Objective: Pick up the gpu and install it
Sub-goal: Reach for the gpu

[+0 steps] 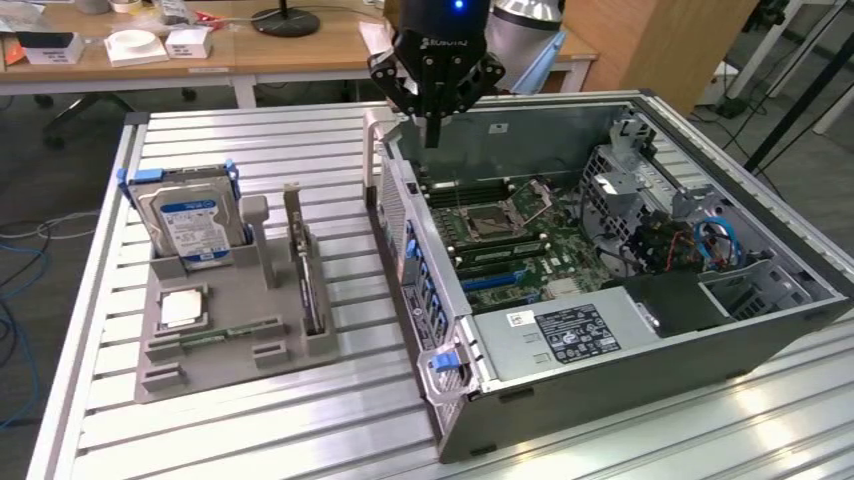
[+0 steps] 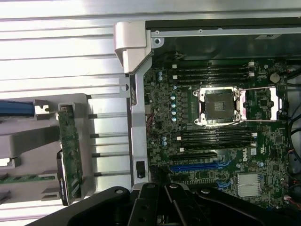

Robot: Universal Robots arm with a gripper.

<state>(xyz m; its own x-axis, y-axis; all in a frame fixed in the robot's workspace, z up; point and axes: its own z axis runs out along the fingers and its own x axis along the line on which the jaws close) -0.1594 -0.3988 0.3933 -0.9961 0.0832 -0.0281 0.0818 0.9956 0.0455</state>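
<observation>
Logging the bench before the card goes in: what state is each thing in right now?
Jaws: shut, holding nothing, above the case's edge.
Graphics card: standing on edge in the grey holder, not picked up.
Hard drive: upright in the holder.
Processor chip: lying flat on the holder.
Computer case: on its side, open.
Blue card slot: empty.

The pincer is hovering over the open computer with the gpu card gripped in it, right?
No. The pincer hovers over the open computer, but empty; the gpu stands on edge in the grey holder beside it, as the exterior view shows.
</observation>
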